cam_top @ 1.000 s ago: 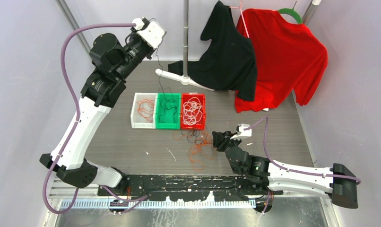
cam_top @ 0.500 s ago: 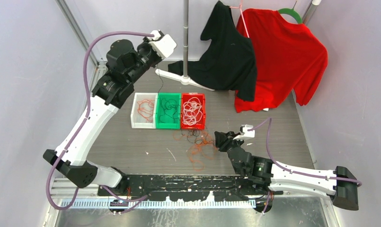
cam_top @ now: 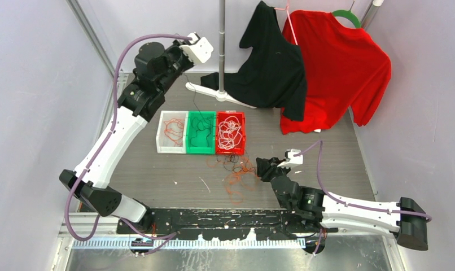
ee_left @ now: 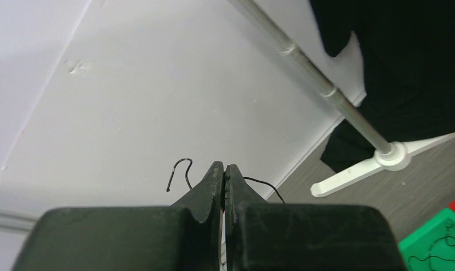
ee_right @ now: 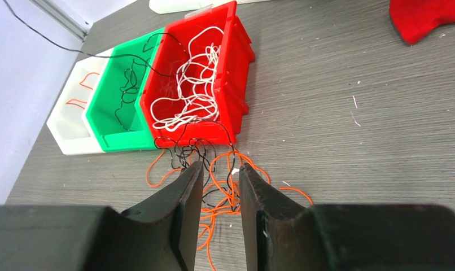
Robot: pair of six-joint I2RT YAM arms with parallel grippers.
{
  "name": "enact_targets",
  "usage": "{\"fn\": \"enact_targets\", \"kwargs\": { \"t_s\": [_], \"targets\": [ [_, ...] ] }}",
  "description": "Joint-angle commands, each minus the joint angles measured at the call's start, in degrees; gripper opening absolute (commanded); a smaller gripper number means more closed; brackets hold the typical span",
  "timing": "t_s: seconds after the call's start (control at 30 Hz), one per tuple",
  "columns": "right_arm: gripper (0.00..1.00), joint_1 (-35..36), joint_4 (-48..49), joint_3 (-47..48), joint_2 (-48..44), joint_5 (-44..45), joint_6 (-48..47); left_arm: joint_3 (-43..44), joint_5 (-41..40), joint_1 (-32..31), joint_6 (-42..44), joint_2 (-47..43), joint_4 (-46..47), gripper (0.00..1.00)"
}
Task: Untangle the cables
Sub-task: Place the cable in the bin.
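Left tool (ee_left: 224, 167), raised high at upper left close to the back wall (ee_left: 129, 84), pinches a black cable (ee_left: 259, 182) trailing into the green bin (cam_top: 201, 132) — right tool (ee_right: 219, 166), jaws parted, hovers low over tangled cables (cam_top: 236, 175), open bench (cam_top: 338, 158) at right.

White plastic bin (cam_top: 170, 150), green plastic bin (cam_top: 200, 151) and red plastic bin (cam_top: 230, 151) stand on a grey wood-grain table (cam_top: 327, 152).
Thin orange-red cables (cam_top: 173, 130) show in the white bin, a thin black cable (cam_top: 201, 127) in the green, thin white cables (cam_top: 230, 131) in the red. An orange-red and black tangle (cam_top: 235, 176) lies on the grey. Behind are a black cloth shirt (cam_top: 273, 68), a red cloth shirt (cam_top: 341, 68) and a green hanger (cam_top: 347, 17). The robot arms (cam_top: 115, 141) are white and black, with purple hoses (cam_top: 148, 37).
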Motion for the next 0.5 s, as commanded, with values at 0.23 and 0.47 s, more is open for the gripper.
{"fn": "enact_targets", "kwargs": {
  "t_s": [0.23, 0.47],
  "targets": [
    [0.36, -0.03, 4.42, 1.98, 2.61, 1.56, -2.02, 7.59, 2.19, 3.63, -3.79, -3.50, 1.67, 0.00],
    [0.36, -0.04, 4.81, 2.58, 3.70, 1.55, -1.99, 1.57, 3.56, 3.63, -5.66, -5.60, -0.97, 0.00]
  ]
}}
